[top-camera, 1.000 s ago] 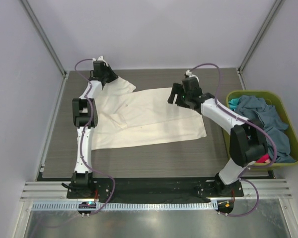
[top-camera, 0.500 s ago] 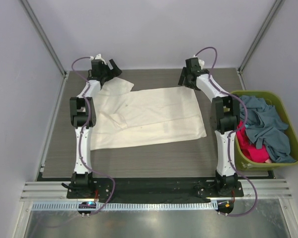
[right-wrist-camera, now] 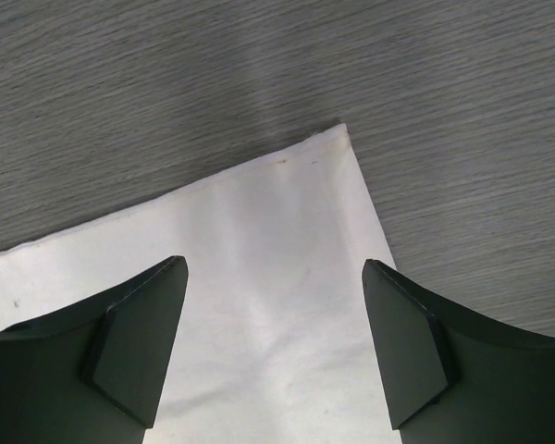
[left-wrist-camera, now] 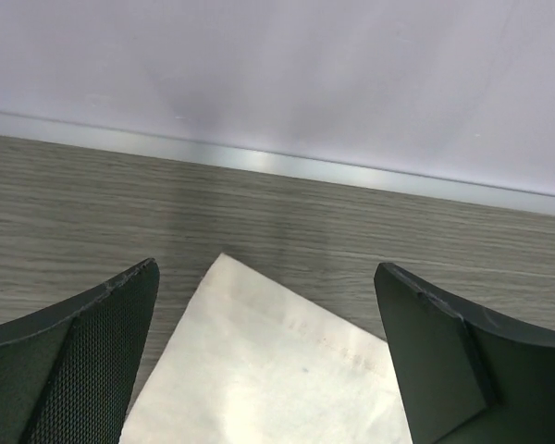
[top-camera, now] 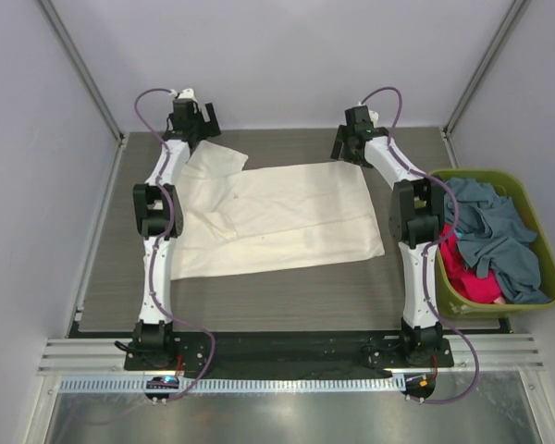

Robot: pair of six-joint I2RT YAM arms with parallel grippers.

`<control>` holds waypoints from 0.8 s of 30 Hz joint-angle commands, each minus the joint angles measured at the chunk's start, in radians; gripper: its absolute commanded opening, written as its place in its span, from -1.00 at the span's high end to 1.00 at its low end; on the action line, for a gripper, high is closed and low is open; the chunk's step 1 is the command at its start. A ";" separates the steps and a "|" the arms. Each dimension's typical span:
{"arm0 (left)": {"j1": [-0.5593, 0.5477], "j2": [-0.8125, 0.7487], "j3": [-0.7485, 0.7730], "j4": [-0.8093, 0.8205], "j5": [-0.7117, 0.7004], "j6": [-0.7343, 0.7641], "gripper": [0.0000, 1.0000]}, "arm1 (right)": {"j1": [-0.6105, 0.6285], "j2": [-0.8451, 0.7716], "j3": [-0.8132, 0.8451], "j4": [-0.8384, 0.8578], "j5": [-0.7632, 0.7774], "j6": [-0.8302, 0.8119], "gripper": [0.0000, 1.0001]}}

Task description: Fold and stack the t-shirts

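A large cream t-shirt [top-camera: 277, 217] lies spread flat on the wooden table. My left gripper [top-camera: 202, 120] hovers open at the back left, just above the tip of the shirt's left sleeve [left-wrist-camera: 268, 370]; nothing sits between its fingers [left-wrist-camera: 83, 361]. My right gripper [top-camera: 342, 148] is open above the shirt's far right corner [right-wrist-camera: 338, 139], with cream cloth [right-wrist-camera: 259, 213] below its spread fingers [right-wrist-camera: 416, 342] and not pinched. Grey-blue [top-camera: 499, 231], teal [top-camera: 435, 192] and red-pink [top-camera: 472, 282] t-shirts lie crumpled in the basket.
An olive-green basket [top-camera: 481, 173] stands at the table's right edge beside the right arm. The back wall's metal rail [left-wrist-camera: 277, 162] runs close behind the left gripper. Bare wood [top-camera: 287, 287] lies between the shirt and the arm bases.
The left gripper opened, let go of the sleeve and drew back toward the wall; the sleeve now lies flat. The right arm swung from over the shirt to its far right corner.
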 commanded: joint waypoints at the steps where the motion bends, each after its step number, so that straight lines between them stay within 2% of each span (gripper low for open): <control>1: -0.037 -0.028 -0.036 -0.044 -0.123 0.094 -1.00 | -0.003 -0.020 -0.005 0.009 -0.024 -0.014 -0.65; 3: -0.042 -0.022 -0.023 -0.056 -0.122 0.100 -1.00 | -0.003 -0.028 -0.015 0.012 -0.024 -0.015 -0.65; 7: -0.046 0.078 0.160 -0.200 -0.128 0.086 -0.99 | -0.005 -0.037 -0.026 0.014 -0.038 -0.011 -0.66; 11: -0.046 0.058 0.114 -0.200 -0.128 0.066 -0.86 | -0.006 -0.051 -0.049 0.018 -0.056 -0.006 -0.66; 16: -0.039 0.092 0.172 -0.304 -0.067 0.028 -0.74 | -0.014 -0.078 -0.092 0.033 -0.115 0.024 -0.66; 17: -0.034 0.090 0.163 -0.306 -0.049 0.010 -0.67 | -0.016 -0.081 -0.101 0.040 -0.122 0.028 -0.65; 19: -0.011 0.092 0.154 -0.312 0.031 -0.055 -0.37 | -0.014 -0.097 -0.129 0.055 -0.139 0.034 -0.66; 20: -0.004 0.095 0.149 -0.312 0.047 -0.072 -0.21 | -0.014 -0.101 -0.138 0.058 -0.139 0.035 -0.66; 21: 0.007 0.098 0.149 -0.312 0.057 -0.095 0.07 | -0.014 -0.104 -0.153 0.064 -0.138 0.035 -0.65; 23: 0.013 0.095 0.134 -0.303 0.077 -0.103 0.31 | -0.016 -0.109 -0.166 0.067 -0.136 0.034 -0.65; 24: 0.013 0.092 0.125 -0.297 0.083 -0.100 0.51 | -0.017 -0.109 -0.175 0.073 -0.136 0.035 -0.66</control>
